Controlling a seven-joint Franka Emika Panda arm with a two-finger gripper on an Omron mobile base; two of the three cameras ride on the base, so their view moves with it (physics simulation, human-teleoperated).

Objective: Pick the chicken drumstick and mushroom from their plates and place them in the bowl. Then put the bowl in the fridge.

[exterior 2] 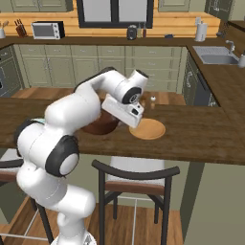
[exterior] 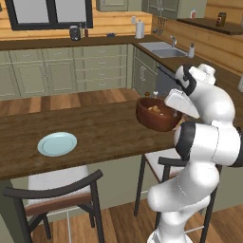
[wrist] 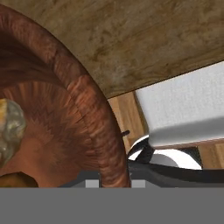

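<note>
Left base view: the bowl (exterior: 158,114) is held raised above the wooden counter (exterior: 95,130), at three o'clock from the pale blue plate (exterior: 57,144), well apart from it. Golden-brown food (exterior: 154,109) lies inside. The gripper (exterior: 174,113) meets the bowl's right rim; wide bare counter lies between bowl and plate.

Right base view: the arm hides most of the bowl (exterior 2: 99,125). The tan-orange plate (exterior 2: 147,128) lies just beside it at three o'clock, with open counter beyond.

Hand view: the bowl's rim (wrist: 94,118) runs down between the finger tips, which appear pinched on it. A pale piece (wrist: 9,127) lies at nine o'clock, a brown one (wrist: 15,180) at seven. A chair's white seat (wrist: 186,109) shows below the counter edge.
</note>
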